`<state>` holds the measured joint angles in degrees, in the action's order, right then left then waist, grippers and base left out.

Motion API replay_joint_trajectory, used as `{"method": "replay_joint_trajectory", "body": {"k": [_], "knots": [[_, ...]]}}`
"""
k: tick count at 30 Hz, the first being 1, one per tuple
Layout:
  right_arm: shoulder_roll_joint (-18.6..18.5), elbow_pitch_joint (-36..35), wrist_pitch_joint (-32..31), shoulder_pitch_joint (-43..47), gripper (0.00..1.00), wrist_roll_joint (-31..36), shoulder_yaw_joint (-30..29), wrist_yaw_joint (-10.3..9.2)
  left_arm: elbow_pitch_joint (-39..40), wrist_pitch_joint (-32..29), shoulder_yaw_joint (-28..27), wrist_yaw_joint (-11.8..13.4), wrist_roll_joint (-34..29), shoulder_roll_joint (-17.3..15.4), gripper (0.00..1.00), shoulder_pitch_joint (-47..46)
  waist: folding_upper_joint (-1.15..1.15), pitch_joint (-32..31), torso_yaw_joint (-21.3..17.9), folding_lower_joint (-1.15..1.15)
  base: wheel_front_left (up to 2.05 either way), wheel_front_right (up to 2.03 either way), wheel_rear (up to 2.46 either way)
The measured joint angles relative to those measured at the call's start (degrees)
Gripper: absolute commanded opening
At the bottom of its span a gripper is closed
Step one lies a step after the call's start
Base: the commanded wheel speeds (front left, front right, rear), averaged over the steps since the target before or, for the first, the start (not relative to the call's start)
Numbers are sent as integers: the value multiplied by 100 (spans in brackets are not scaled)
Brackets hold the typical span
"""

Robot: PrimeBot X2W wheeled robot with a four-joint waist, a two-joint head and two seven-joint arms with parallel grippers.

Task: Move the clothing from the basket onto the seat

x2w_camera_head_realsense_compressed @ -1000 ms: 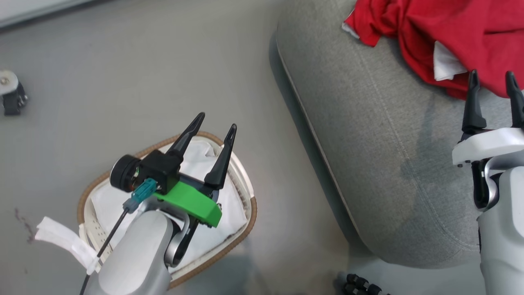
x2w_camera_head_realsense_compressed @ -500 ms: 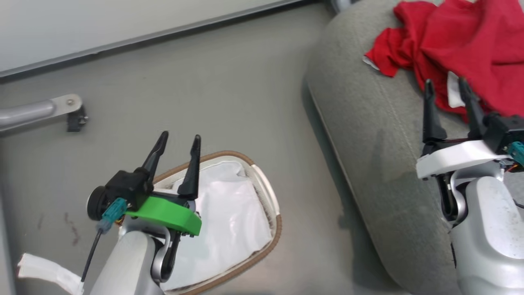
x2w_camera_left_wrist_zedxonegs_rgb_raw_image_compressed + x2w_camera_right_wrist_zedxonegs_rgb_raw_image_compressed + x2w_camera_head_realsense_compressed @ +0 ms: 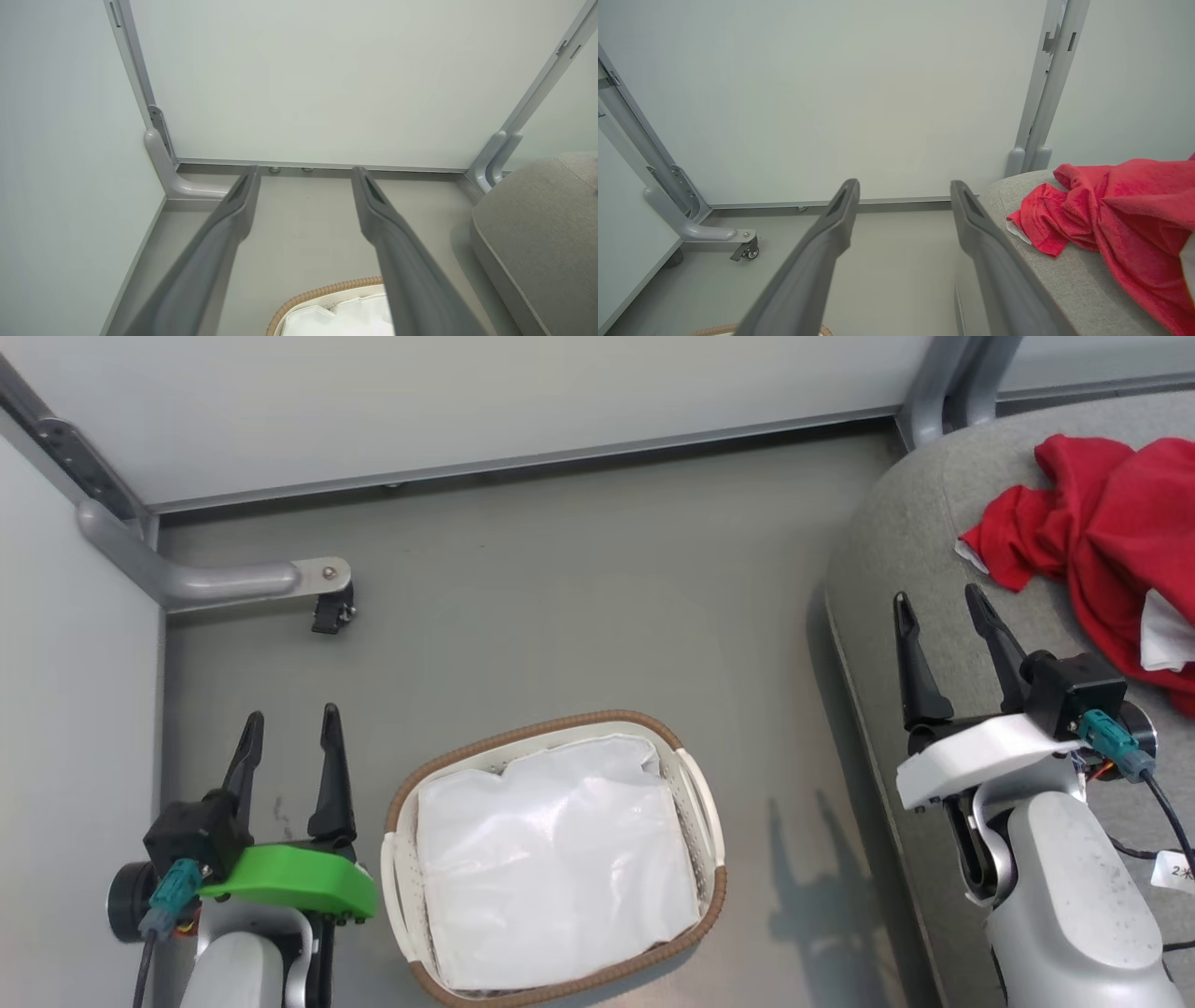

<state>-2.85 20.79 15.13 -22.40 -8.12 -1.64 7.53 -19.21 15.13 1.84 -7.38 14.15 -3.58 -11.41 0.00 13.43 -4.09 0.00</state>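
L pincer (image 3: pixel 291 714), R pincer (image 3: pixel 936 595): both wide, empty.
Crumpled red garment (image 3: pixel 1102 551) on grey woven-fabric seat (image 3: pixel 896 551), R of R pincer; oval white brown-rimmed plastic basket (image 3: pixel 560 721) just R of L pincer.

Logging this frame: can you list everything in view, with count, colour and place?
basket: one, white with a brown woven rim, on the floor between the two arms
liner: one, white, lining the inside of the basket
seat: one, grey woven fabric, on the right of the head view
red garment: one, red with a white patch, crumpled on the seat
floor: grey, under the basket
wall panels: pale, along the back and the left
frame leg: one, grey metal, back left, ending in a dark caster
left gripper: one, dark fingers on a green mount, open, left of the basket
right gripper: one, dark fingers on a white mount, open, over the seat's edge
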Motion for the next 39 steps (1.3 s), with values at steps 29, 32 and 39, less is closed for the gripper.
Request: {"method": "replay_joint_trajectory", "body": {"k": [29,32,39], "knots": [[56,448,-160,1380,0,-570,244,0,-234,-154,-398,0,512,113,0,1262,0,-1058,323,0,0,0,0],[56,410,-243,1381,0,-879,220,0,-210,-230,-411,0,803,113,0,1261,0,-1064,325,0,0,0,0],[55,290,-416,1387,0,-1615,168,0,-140,-408,-456,0,1491,113,0,1250,0,-1079,330,0,0,0,0]]}}
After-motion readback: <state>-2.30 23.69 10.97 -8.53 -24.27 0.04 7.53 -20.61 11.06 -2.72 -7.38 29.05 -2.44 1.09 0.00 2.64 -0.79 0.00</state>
